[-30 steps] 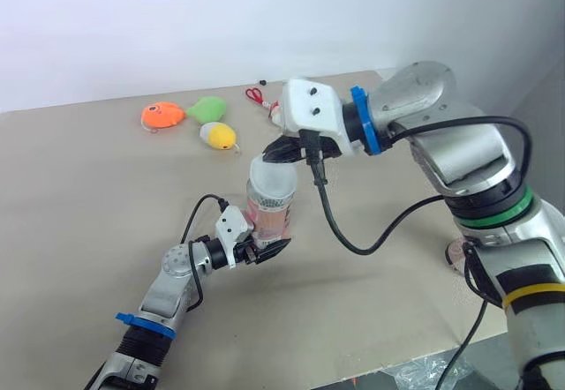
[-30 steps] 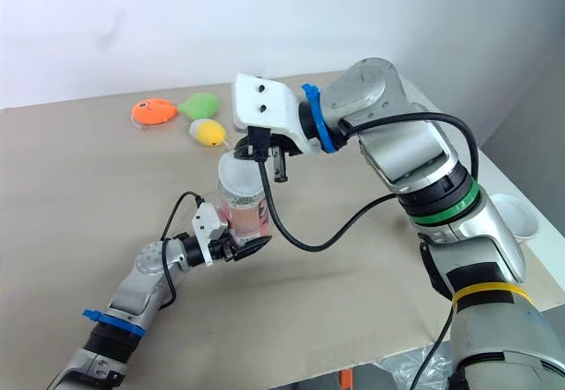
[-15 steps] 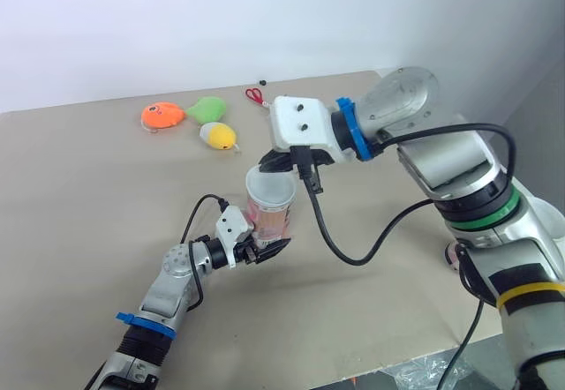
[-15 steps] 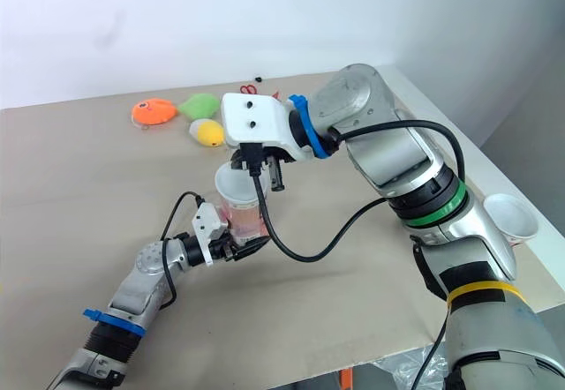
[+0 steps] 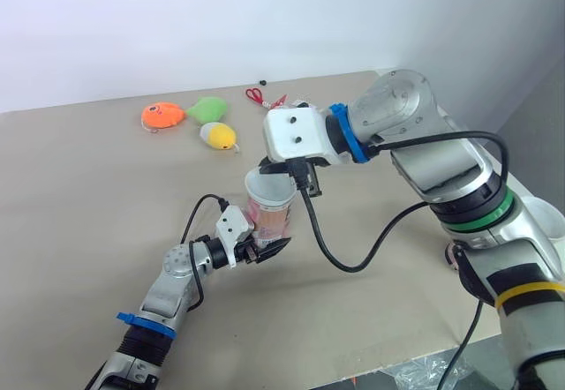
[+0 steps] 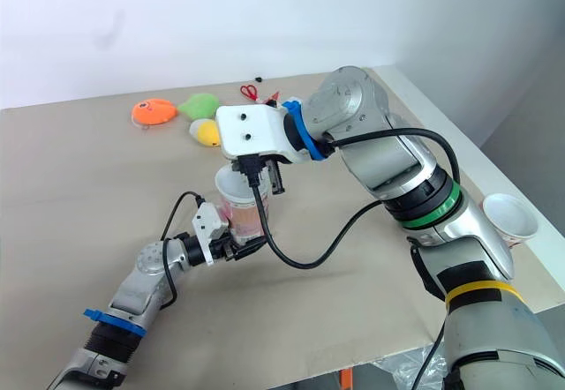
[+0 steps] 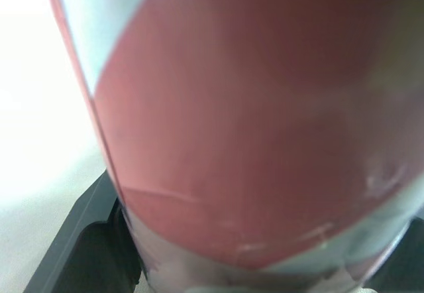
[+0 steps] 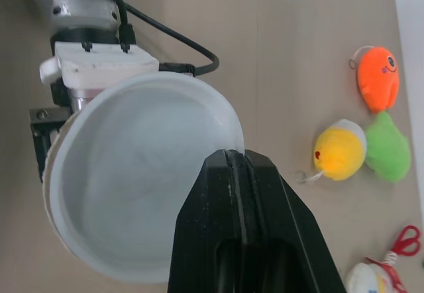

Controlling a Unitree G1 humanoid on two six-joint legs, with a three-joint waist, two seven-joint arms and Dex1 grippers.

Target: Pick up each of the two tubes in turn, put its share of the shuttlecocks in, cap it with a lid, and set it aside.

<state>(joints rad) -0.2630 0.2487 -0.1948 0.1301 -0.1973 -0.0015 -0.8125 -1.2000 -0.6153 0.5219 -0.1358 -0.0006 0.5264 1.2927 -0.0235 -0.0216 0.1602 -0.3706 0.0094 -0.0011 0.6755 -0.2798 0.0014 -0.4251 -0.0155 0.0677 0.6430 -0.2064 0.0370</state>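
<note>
Right hand (image 8: 236,160) pinches the lid (image 8: 132,174) by its rim, fingers closed tight, right at the tube (image 5: 272,218) mouth. Left hand (image 5: 263,251) clamps the tube's base, upright. Capping step, I'd say: next, press it down square, then release.

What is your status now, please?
Left pincer shut on tube. Right pincer shut on lid rim, lid at tube top, seating unclear. Toys far behind, not in the way.
</note>
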